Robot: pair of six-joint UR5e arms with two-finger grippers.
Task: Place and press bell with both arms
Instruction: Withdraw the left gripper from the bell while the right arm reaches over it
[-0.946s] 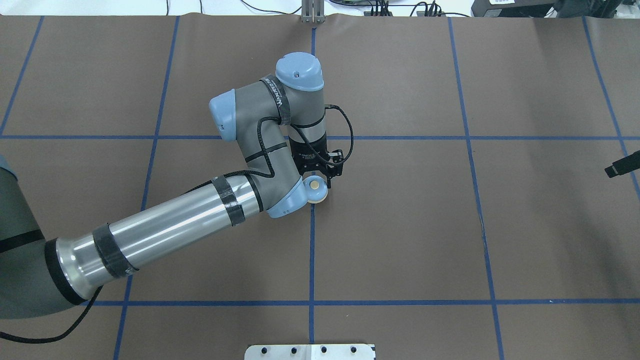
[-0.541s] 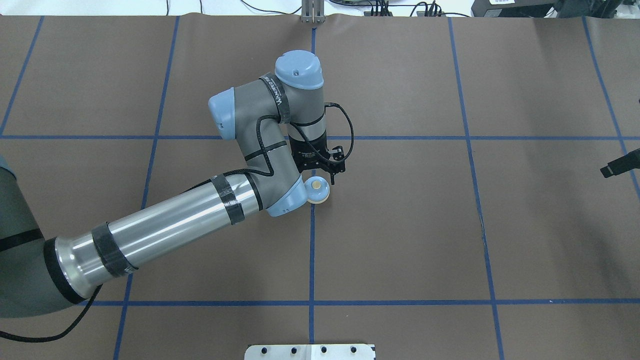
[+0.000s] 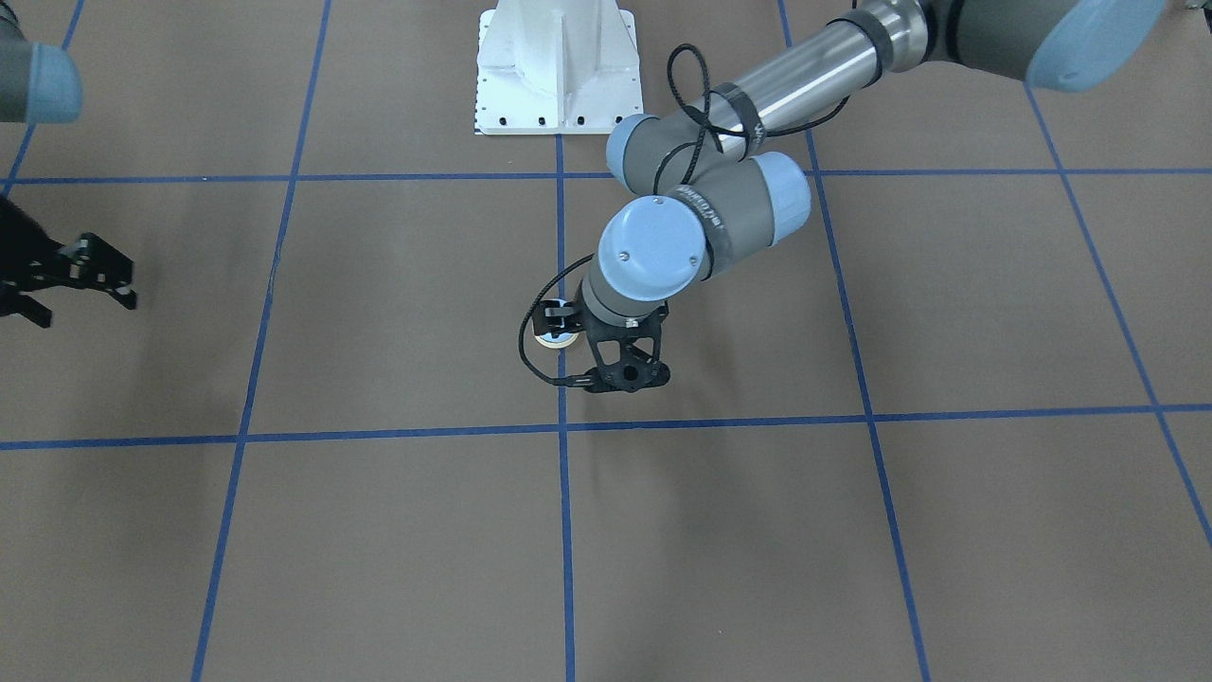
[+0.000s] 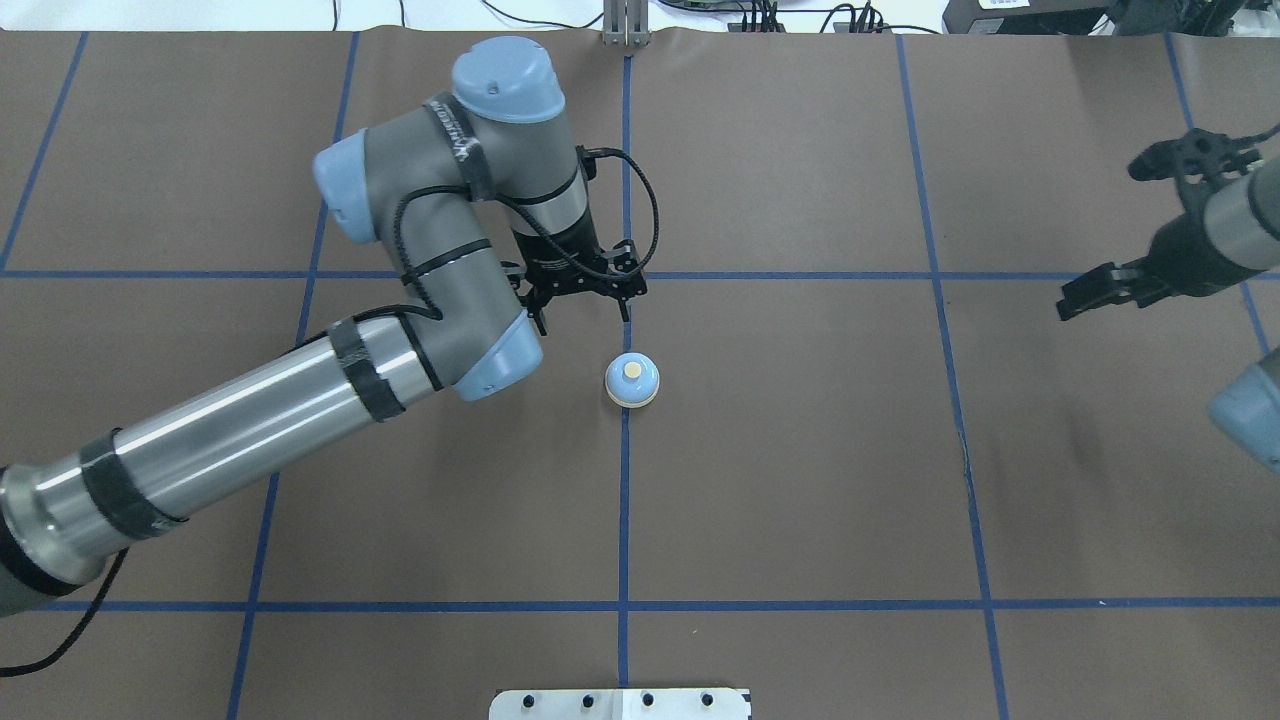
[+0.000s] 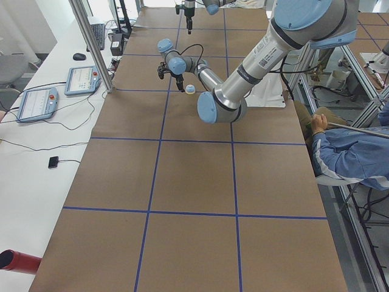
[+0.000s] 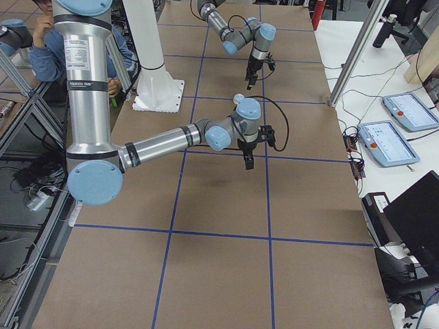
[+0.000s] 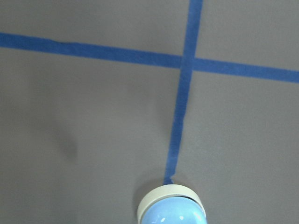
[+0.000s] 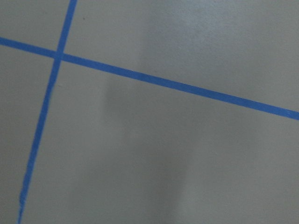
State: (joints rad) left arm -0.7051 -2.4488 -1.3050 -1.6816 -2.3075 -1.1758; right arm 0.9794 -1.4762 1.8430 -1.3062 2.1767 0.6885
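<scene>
The light-blue bell [image 4: 632, 381] with its cream button stands alone on the brown table, on the centre blue tape line. It also shows in the left wrist view [image 7: 171, 212] at the bottom edge and in the front view [image 3: 552, 337], half hidden behind the wrist. My left gripper [image 4: 583, 312] is open and empty, raised above the table a little beyond the bell, not touching it; it also shows in the front view [image 3: 620, 377]. My right gripper [image 4: 1068, 306] hangs over the right side of the table, far from the bell, and is open and empty [image 3: 36, 316].
The white bolted pedestal [image 3: 559, 66] stands at the robot's side of the table. Blue tape lines [image 4: 800, 275] grid the brown cover. A metal post [image 4: 625, 25] stands at the far edge. A seated person [image 5: 349, 155] and tablets [image 5: 36, 103] are off the table.
My left gripper has let go of the bell, lifted and drawn back toward the far left; the bell stays put. My right arm has come further into view from the right.
</scene>
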